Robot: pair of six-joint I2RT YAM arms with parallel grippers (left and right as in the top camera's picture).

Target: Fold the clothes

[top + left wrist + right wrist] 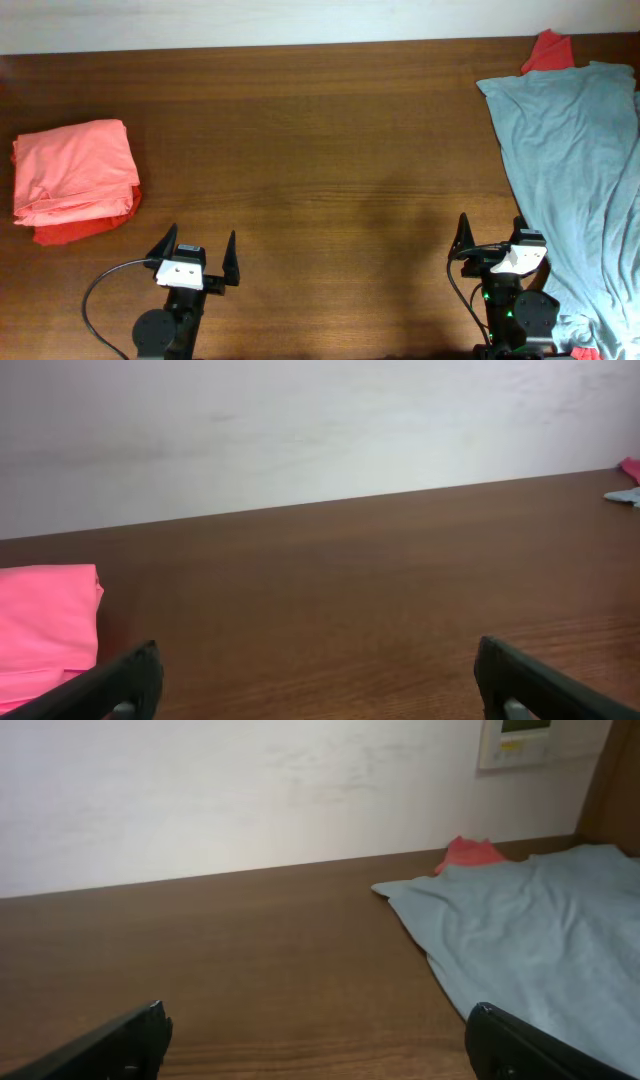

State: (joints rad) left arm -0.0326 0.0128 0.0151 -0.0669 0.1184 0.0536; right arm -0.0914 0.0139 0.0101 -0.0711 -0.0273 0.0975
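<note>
**Jaws wide, grey garment unfolded**

I see both pincers released and empty at the near edge of the table (330, 150). The left gripper (197, 250) sits near a folded pink cloth (75, 170). The right gripper (490, 238) sits just beside a grey garment (575, 170) spread along the right side, with a red cloth (548, 50) at its far end.

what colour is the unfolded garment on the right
Pale grey-blue unfolded garment, plain; clearest in the overhead view.
</note>
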